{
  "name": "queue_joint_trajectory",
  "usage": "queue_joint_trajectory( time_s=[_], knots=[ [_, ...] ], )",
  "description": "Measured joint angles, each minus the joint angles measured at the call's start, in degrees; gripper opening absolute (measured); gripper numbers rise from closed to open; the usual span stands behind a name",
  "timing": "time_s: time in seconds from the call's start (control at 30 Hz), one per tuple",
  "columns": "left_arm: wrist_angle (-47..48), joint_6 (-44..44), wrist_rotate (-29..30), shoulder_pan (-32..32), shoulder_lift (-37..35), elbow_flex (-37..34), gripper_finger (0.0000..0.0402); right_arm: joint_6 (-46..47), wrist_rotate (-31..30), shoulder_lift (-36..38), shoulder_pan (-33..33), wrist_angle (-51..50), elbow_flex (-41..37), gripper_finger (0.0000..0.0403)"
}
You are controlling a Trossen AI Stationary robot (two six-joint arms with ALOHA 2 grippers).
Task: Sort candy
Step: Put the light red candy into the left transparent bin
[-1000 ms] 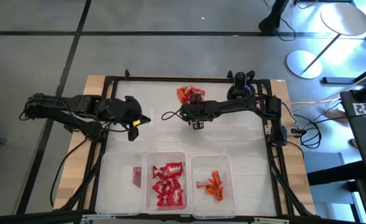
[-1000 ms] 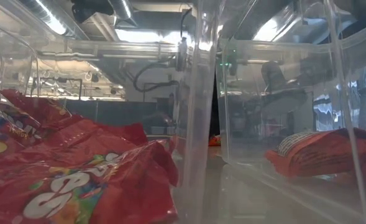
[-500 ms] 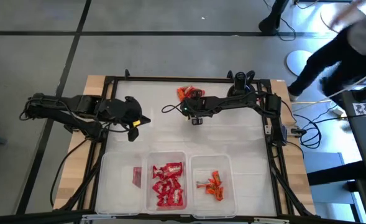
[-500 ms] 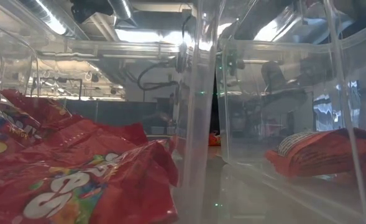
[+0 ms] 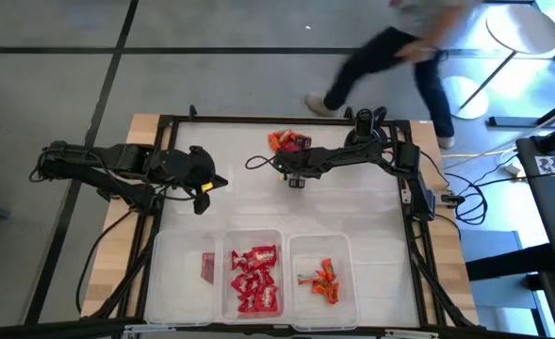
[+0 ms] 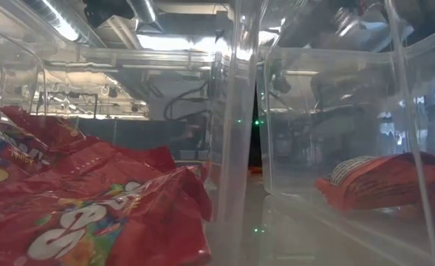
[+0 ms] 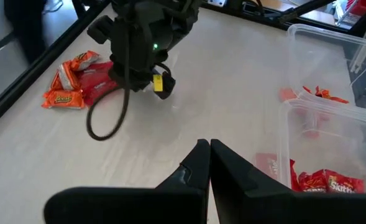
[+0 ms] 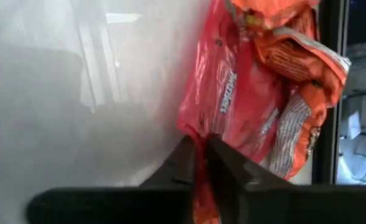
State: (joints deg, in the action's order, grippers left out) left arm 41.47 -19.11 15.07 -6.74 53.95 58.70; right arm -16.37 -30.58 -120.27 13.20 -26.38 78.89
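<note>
My right gripper (image 8: 198, 155) has pinched its jaws onto the red packet (image 8: 223, 99) at the candy pile's (image 5: 288, 142) edge, ready to lift it free. Left gripper (image 7: 209, 163) waits clenched, empty, well apart from the pile.

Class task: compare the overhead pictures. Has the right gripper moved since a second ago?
Yes. The right gripper has shifted slightly toward the loose candy pile at the table's far edge.

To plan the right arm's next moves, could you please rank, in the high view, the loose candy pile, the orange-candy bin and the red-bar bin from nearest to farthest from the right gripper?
From the right gripper:
1. Loose candy pile, at its tip, far edge.
2. Orange-candy bin, near right.
3. Red-bar bin, near left.
</note>
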Motion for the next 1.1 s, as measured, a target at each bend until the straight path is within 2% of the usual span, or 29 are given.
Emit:
queue_joint_trajectory(
  time_s=[0.07, 0.17, 0.33, 0.47, 0.63, 0.73, 0.8, 0.9, 1.0, 1.1],
  knots=[
    [0.0, 0.0, 0.0, 0.0, 0.0, 0.0, 0.0004, 2.29, 0.21, 0.04, 0.0, -0.59, 0.43, 0.0012],
    [0.0, 0.0, 0.0, 0.0, 0.0, 0.0, 0.0004, 6.01, 1.91, 0.55, -0.58, -3.56, 2.7, 0.0019],
    [-0.02, 0.0, 0.0, 0.0, 0.0, 0.0, 0.0004, 7.61, 7.61, 3.65, -3.21, -8.42, 8.18, 0.0005],
    [0.18, 0.72, 0.0, 0.0, 0.0, 0.0, 0.0004, 8.85, 14.72, 5.44, -6.82, -15.64, 15.93, 0.0003],
    [0.08, 4.54, 0.0, 0.0, -0.02, 0.0, 0.0004, 9.33, 19.51, 5.73, -13.23, -23.54, 27.21, 0.0002],
    [-0.24, 6.6, 1.37, 0.0, -0.02, 0.0, 0.0004, 10.04, 24.23, 5.75, -16.89, -23.5, 32.39, 0.0002],
    [-0.45, 7.21, 5.61, 0.0, -0.05, 0.02, 0.0004, 10.1, 27.77, 5.75, -19.2, -23.67, 34.63, 0.0001],
    [-0.01, 7.89, 12.44, 0.41, -0.1, 0.02, 0.0004, 10.44, 29.84, 5.75, -22.53, -21.5, 36.15, 0.0001],
    [-0.04, 8.86, 13.17, 1.72, -0.51, 0.02, 0.0004, 13.41, 30.2, 5.68, -25.26, -16.52, 36.2, 0.0001],
    [0.95, 9.15, 10.74, 2.75, -0.83, 0.05, 0.0004, 16.16, 30.13, 5.11, -27.3, -9.12, 36.28, 0.0001]
  ],
)
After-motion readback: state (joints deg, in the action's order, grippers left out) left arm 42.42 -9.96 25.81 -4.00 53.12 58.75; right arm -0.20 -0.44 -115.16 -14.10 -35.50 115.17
